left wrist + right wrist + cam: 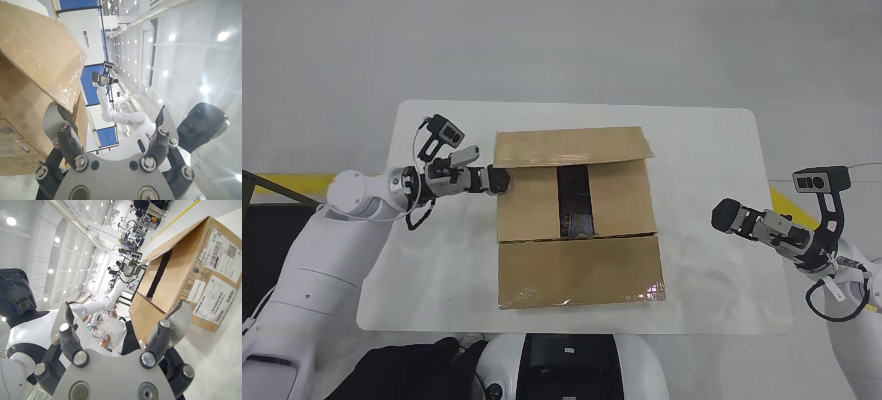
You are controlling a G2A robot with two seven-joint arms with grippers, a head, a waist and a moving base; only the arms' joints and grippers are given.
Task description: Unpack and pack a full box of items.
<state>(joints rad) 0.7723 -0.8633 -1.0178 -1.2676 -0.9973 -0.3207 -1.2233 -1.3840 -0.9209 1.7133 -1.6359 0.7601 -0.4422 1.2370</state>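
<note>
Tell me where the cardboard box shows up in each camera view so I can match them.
Top view: cardboard box centred, outer flaps open.
Left wrist view: close up, beside the left end effector.
Right wrist view: farther off, labelled side facing.
Shared landmark: the left end effector beside the box.
</note>
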